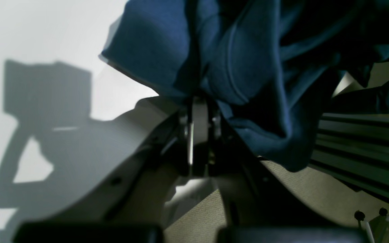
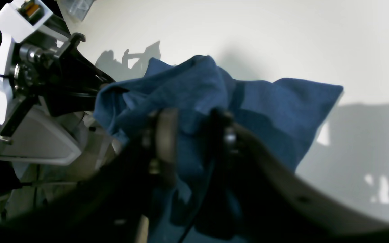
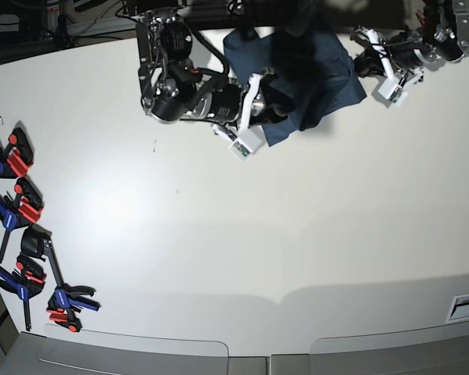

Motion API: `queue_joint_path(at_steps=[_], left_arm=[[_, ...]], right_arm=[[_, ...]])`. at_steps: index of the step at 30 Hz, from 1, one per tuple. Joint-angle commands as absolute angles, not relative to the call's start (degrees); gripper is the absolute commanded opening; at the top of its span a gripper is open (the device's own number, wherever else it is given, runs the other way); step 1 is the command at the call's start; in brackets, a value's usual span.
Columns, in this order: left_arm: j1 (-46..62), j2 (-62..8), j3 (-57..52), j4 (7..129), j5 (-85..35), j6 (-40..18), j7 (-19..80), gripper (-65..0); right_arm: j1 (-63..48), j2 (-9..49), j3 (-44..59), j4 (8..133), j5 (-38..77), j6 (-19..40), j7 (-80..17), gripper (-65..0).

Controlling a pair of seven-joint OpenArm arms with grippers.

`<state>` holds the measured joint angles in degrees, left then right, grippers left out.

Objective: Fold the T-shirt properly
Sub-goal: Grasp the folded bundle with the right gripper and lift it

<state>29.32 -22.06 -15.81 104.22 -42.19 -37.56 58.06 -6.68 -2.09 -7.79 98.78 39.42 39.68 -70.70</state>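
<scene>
Pinching a bunch of blue cloth, the left end effector (image 1: 199, 126) is pressed tight on the T-shirt (image 3: 313, 74), which hangs crumpled between both arms at the far edge of the white desk (image 3: 242, 226). The right end effector (image 2: 194, 135) has fabric lying between its jaws, though whether they have really bitten I cannot tell (the view is blurred). It looks like the lift-and-spread step; next they would need to pull apart and lay the shirt flat before any fold.
</scene>
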Motion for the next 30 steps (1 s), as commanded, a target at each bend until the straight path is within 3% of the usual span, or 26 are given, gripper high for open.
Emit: queue_joint_path(at_steps=[1, 3, 8, 17, 30], left_arm=[[29.3, -22.7, -16.1, 105.2, -43.2, -37.7, 56.9, -65.0], [29.3, -22.7, -16.1, 105.2, -43.2, -37.7, 56.9, -65.0], [29.3, -22.7, -16.1, 105.2, -43.2, -37.7, 56.9, -65.0], [29.3, -22.7, -16.1, 105.2, -43.2, -37.7, 56.8, -65.0], [29.2, -22.7, -16.1, 105.2, -39.1, -37.7, 55.4, -65.0]], right_arm=[[-5.9, -2.4, -7.9, 99.9, 41.1, 40.0, -69.4, -58.1], [-5.9, -2.4, -7.9, 99.9, 41.1, 40.0, -69.4, -64.9], [-5.9, -2.4, -7.9, 99.9, 42.5, 40.0, -69.9, -65.0], [-5.9, -2.4, -9.4, 99.9, 61.6, 40.0, -80.0, -65.0], [-12.0, -2.3, -24.5, 99.9, 62.6, 40.0, -80.0, -65.0]])
